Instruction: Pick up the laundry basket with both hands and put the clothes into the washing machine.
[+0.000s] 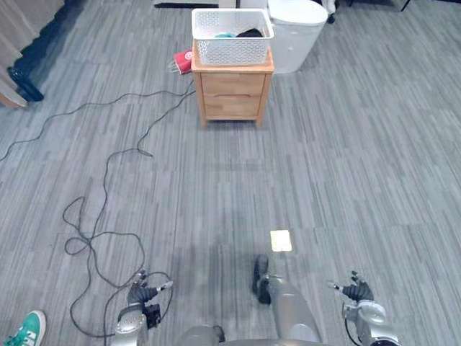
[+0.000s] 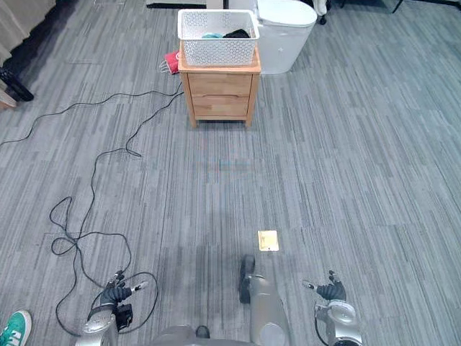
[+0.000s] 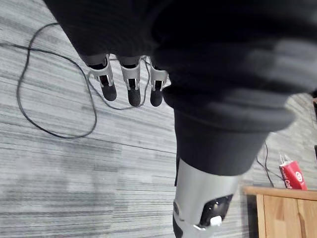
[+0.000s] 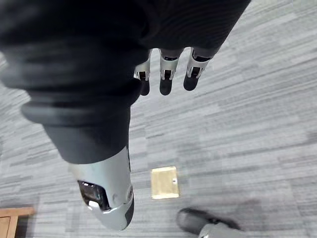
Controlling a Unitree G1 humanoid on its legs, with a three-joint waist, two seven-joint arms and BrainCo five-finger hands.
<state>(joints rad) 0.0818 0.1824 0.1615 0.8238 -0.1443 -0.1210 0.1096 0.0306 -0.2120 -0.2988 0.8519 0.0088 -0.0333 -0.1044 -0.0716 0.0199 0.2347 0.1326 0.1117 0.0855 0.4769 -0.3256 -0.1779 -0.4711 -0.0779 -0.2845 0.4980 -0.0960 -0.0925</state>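
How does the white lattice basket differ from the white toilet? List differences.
The white lattice basket is rectangular and open-topped; the white toilet is lidded. The basket sits on a wooden cabinet; the toilet stands on the floor. Both are white.

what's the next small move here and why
Probably step forward toward the laundry basket, which sits on the wooden cabinet well across the floor. The left robot hand and right robot hand hang low, fingers relaxed, holding nothing, far from it.
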